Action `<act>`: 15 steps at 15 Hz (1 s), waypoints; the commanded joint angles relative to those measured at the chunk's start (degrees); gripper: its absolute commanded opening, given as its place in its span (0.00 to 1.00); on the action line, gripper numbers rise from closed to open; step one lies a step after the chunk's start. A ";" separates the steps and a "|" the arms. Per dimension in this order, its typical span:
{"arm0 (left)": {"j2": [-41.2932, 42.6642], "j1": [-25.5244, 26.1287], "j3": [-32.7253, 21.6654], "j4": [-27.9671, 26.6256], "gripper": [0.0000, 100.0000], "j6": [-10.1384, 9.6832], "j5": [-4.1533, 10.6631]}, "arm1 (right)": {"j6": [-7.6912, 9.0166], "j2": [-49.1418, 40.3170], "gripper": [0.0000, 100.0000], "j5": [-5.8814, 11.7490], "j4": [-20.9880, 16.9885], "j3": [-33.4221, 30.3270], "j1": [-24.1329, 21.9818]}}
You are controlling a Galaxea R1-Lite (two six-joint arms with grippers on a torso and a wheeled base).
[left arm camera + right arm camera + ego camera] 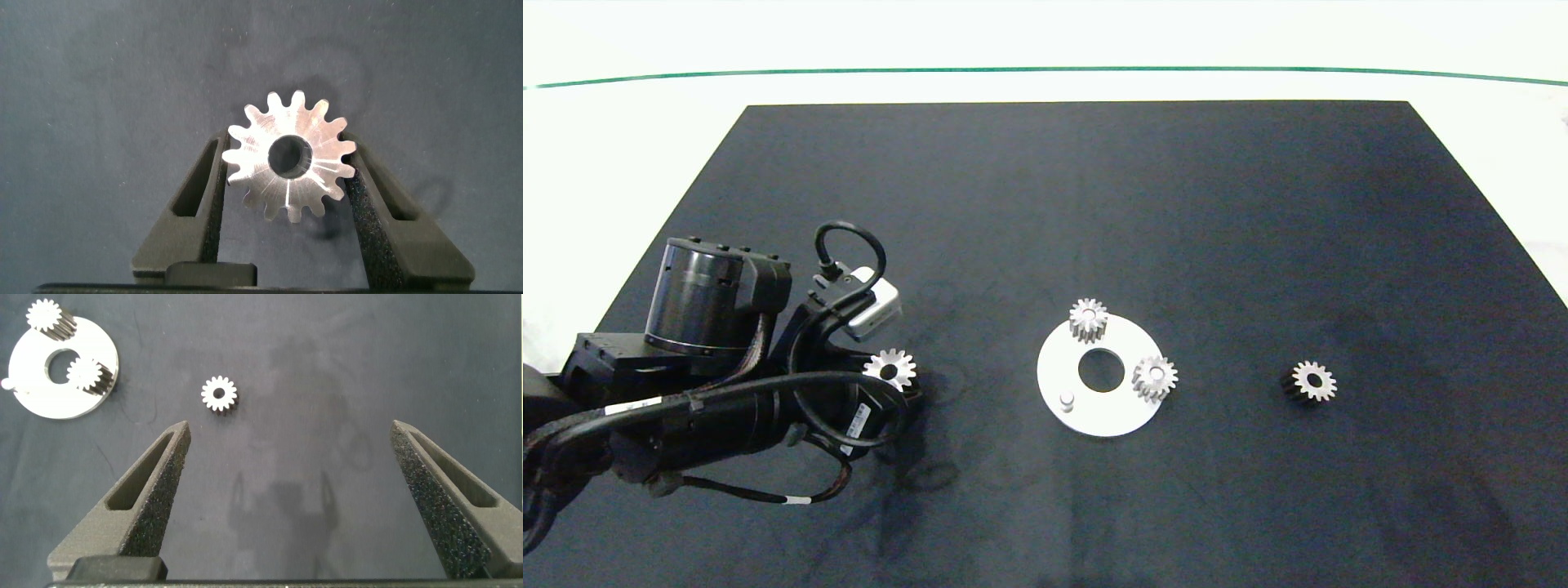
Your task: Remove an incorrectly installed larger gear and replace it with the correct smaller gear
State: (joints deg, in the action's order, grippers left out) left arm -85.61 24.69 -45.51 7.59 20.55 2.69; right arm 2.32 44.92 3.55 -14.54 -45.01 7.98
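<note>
The larger gear (889,369) is held between the 2 grey fingers (372,216) of the left gripper (892,382) at the left of the black mat (1045,204), well apart from the round white plate (1123,408); in the left wrist view the gear (290,155) is seen with its wide dark centre hole facing the camera, and the foam pads are pressed against its teeth on both sides; whether the gear is resting on the mat or raised off it cannot be told. On the plate (37,396), 2 small silver gears are seated, 1 at the far rim (1088,318) and 1 at the right rim (1154,377); a bare pale peg (1067,401) is seen at the plate's near left, beside the large central hole. The smaller gear (1312,381) lies alone on the mat to the right of the plate, well apart from it. The right gripper (286,469) is not seen in the head view; in its wrist view its fingers are spread wide and empty above the mat, with the smaller gear (219,394) lying ahead of them, nearer 1 finger.
</note>
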 commanded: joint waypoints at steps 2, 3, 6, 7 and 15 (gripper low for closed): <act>-1.05 -1.57 3.41 2.51 0.31 0.01 -0.41 | 0.06 0.69 1.00 0.50 -0.31 0.01 0.01; -1.13 -2.10 3.94 2.86 0.31 0.10 -1.29 | 0.23 0.87 1.00 0.58 -0.40 0.10 0.01; -1.92 -2.36 4.02 3.74 1.00 -0.78 -1.64 | 0.23 0.96 1.00 0.93 -0.40 0.36 0.01; -1.66 -2.36 4.02 4.45 1.00 -1.22 -1.64 | 0.23 1.04 1.00 0.93 -0.40 0.36 0.10; 6.60 -2.45 3.94 2.95 1.00 -3.68 -1.82 | 0.32 3.51 1.00 0.93 -1.19 0.18 0.28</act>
State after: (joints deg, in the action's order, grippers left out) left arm -83.04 22.27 -41.62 11.08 17.16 0.85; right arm 2.63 47.29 4.46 -15.59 -44.73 8.09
